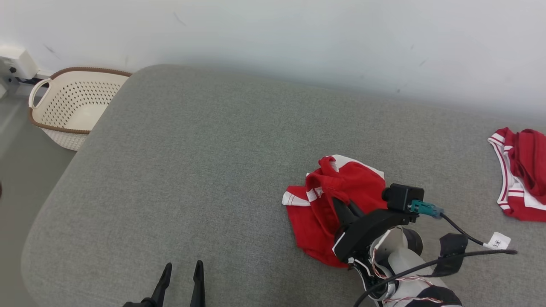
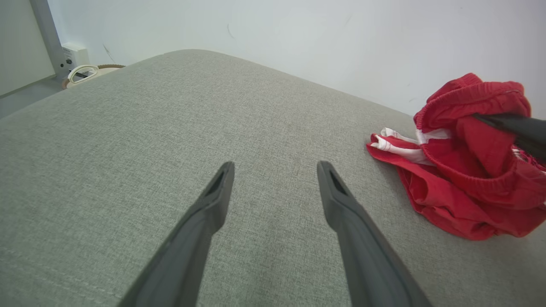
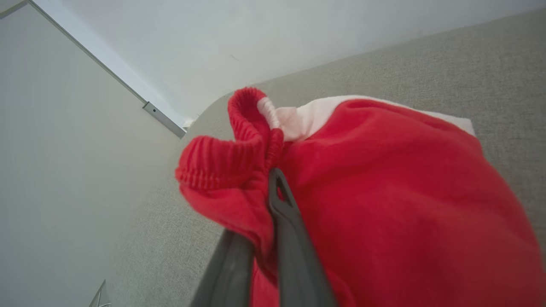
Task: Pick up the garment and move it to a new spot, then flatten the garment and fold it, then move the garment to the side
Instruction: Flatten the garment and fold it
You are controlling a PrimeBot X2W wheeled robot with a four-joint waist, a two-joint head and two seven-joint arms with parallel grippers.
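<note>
1. The right pincer (image 1: 344, 205) is clamped together on a fold of the red garment (image 1: 360, 181), close to its ribbed waistband. The cloth bunches around the dark fingers.
2. The garment is red with white trim. It lies crumpled on the grey padded surface (image 1: 204, 170), right of centre in the head view, with its lower part resting on the fabric.
3. The left pincer (image 1: 182, 269) has its fingers wide apart with nothing between them. It is low over the surface and well apart from the garment.
4. A second red-and-white garment (image 1: 522, 170) lies near the surface's right edge.
5. A cream perforated basket (image 1: 70, 106) sits on the floor beside the surface's far left corner, near the white wall (image 1: 298, 34).
</note>
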